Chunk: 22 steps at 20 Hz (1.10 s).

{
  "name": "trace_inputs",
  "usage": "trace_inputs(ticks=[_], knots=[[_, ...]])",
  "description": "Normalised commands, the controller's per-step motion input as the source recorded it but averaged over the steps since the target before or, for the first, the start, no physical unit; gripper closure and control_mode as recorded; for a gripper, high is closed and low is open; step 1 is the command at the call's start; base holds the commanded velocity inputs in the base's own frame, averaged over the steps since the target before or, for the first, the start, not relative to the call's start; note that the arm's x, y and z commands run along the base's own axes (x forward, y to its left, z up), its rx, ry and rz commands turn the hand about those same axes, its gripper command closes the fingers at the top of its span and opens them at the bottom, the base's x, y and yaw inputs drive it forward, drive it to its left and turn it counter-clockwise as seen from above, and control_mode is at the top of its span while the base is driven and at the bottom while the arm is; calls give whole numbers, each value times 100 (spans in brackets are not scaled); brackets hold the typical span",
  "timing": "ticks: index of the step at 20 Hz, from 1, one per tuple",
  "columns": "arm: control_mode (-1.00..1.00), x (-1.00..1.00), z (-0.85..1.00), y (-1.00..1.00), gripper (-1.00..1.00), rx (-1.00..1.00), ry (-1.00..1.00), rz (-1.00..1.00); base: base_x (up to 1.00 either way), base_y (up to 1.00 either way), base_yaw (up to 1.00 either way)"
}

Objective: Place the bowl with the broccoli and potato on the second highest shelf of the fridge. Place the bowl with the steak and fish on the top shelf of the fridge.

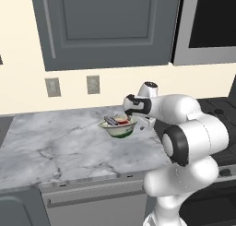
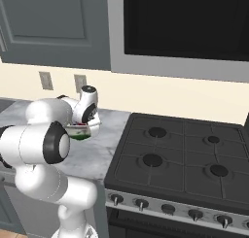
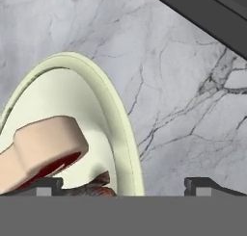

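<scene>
A marbled grey worktop (image 1: 55, 146) runs under a dark grey wall cabinet (image 1: 106, 22). Two sockets (image 1: 93, 84) sit on the cream wall. A black stove (image 2: 180, 159) with four burners adjoins the worktop, knobs (image 2: 141, 203) along its front.

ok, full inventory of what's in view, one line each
bowl: one, pale green-white, on the counter beside the stove
steak: one, pale with a red underside, in the bowl
fish: one, dark grey, in the bowl, poking past the rim
counter: one, grey marble
stove: one, black, four burners
wall sockets: two, grey, above the counter
cabinet: grey, overhead
arm: one, white with dark joints
hand: one, open, rim of the bowl between the fingers
</scene>
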Motion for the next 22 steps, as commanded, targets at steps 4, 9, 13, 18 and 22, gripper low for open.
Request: trace_inputs(ticks=[4,9,13,18,22], knots=[[-100,-19,-27,20,100,0,0,4,0,0,0],[-100,0,-18,27,100,-1,0,0,0,0,0],[-100,0,-1,12,100,0,0,0,0,0,0],[-100,-12,0,0,100,0,0,0,0,0,0],[-100,-41,0,0,100,0,-4,0,0,0,0]])
